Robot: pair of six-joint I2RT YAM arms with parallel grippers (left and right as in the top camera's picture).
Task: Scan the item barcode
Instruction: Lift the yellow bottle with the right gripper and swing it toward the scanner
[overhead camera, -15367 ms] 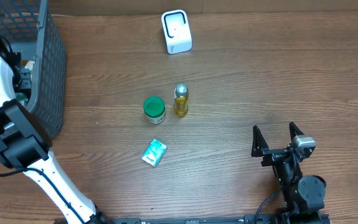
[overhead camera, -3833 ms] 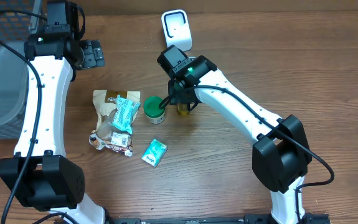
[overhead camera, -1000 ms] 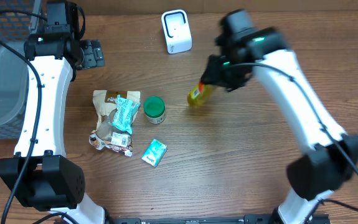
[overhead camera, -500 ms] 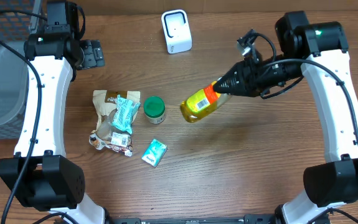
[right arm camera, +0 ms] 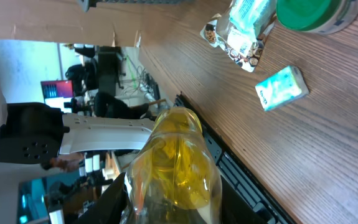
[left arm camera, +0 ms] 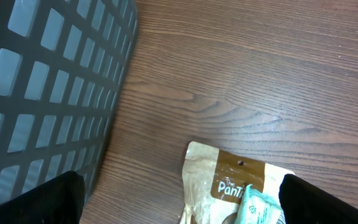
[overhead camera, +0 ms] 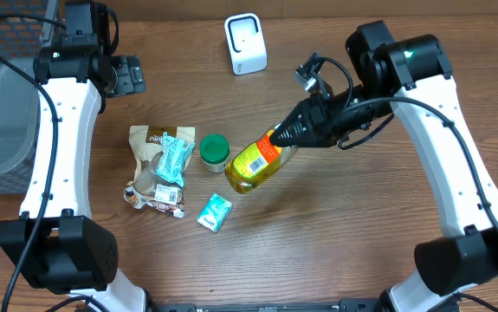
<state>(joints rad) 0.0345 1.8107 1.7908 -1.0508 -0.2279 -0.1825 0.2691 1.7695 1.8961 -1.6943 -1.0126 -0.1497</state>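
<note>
The item is a bottle of yellow oil [overhead camera: 253, 165] with a yellow label and an orange band. It hangs tilted in the air above the table's middle, base toward the lower left. My right gripper [overhead camera: 298, 133] is shut on its neck end. In the right wrist view the bottle [right arm camera: 175, 158] fills the space between the dark fingers [right arm camera: 107, 202] of my right gripper [right arm camera: 172, 208]. I can make out a barcode on the yellow label. The white scanner [overhead camera: 245, 43] stands at the back centre. My left gripper [overhead camera: 128, 74] is open and empty at the back left, its fingers [left arm camera: 54, 199] wide apart above the table.
A brown snack bag [overhead camera: 151, 165] with a teal packet [overhead camera: 173, 156] on it lies left of centre, its top also in the left wrist view [left arm camera: 228, 180]. A green-lidded jar [overhead camera: 215, 152] and a small teal box [overhead camera: 215, 212] sit near it. A grey basket [overhead camera: 6, 95] stands at the left edge.
My right arm has carried the bottle up and to the left, with its base now closer to the green-lidded jar. The left arm has moved up too.
</note>
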